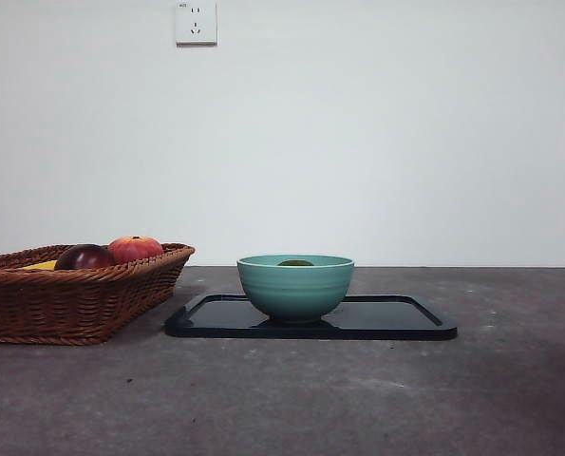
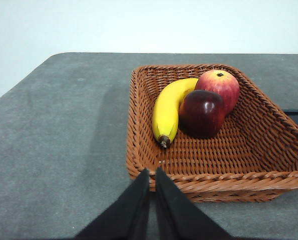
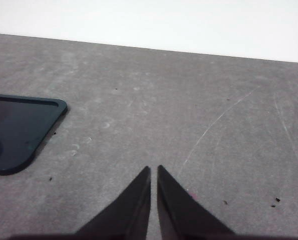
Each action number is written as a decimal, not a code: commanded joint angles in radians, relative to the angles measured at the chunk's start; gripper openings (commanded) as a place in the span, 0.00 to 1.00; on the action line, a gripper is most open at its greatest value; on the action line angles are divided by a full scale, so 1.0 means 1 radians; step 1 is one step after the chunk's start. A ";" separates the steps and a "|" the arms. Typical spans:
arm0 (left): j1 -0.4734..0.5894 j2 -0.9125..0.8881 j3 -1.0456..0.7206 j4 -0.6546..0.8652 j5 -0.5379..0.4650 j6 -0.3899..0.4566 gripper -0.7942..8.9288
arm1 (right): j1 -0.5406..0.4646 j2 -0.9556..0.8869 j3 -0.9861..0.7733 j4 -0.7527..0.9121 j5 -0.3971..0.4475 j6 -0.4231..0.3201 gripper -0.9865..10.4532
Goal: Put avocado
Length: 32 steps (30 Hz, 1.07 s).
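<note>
The avocado (image 1: pixel 295 262) lies inside the teal bowl (image 1: pixel 295 287); only a sliver of its olive-green top shows above the rim in the front view. The bowl stands on a dark tray (image 1: pixel 396 318). My left gripper (image 2: pixel 150 172) is shut and holds nothing, hovering by the near rim of the wicker basket (image 2: pixel 209 182). Over bare table beside a corner of the tray (image 3: pixel 18 130), my right gripper (image 3: pixel 153 169) is shut, with nothing in it. Neither arm shows in the front view.
The wicker basket (image 1: pixel 73 294) at the left holds a banana (image 2: pixel 169 110), a dark maroon fruit (image 2: pixel 201 113) and a red-orange fruit (image 2: pixel 219 86). A wall socket (image 1: pixel 196 23) is on the white wall behind the grey table.
</note>
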 commanded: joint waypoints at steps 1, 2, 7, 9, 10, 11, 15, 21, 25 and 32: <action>0.001 0.000 -0.021 -0.005 0.003 0.010 0.10 | 0.000 -0.003 -0.011 -0.004 0.038 0.019 0.10; 0.001 0.000 -0.021 -0.005 0.003 0.010 0.10 | 0.000 -0.003 -0.011 -0.006 0.059 0.025 0.10; 0.001 0.000 -0.022 -0.005 0.003 0.010 0.10 | 0.000 -0.003 -0.011 -0.005 0.101 0.040 0.10; 0.001 0.000 -0.021 -0.006 0.003 0.010 0.10 | 0.000 -0.003 -0.011 -0.004 0.100 0.040 0.10; 0.001 0.000 -0.021 -0.006 0.003 0.010 0.10 | 0.001 -0.003 -0.011 0.000 0.100 0.040 0.10; 0.001 0.000 -0.021 -0.005 0.003 0.010 0.10 | 0.003 -0.003 -0.011 0.006 0.101 0.040 0.10; 0.001 0.000 -0.021 -0.005 0.003 0.010 0.10 | 0.005 -0.003 -0.011 0.024 0.101 0.040 0.10; 0.001 0.000 -0.021 -0.005 0.003 0.010 0.10 | 0.005 -0.003 -0.011 0.024 0.101 0.040 0.10; 0.001 0.000 -0.021 -0.005 0.003 0.010 0.10 | 0.005 -0.003 -0.011 0.024 0.101 0.040 0.10; 0.001 0.000 -0.021 -0.005 0.003 0.010 0.10 | 0.005 -0.003 -0.011 0.024 0.101 0.040 0.10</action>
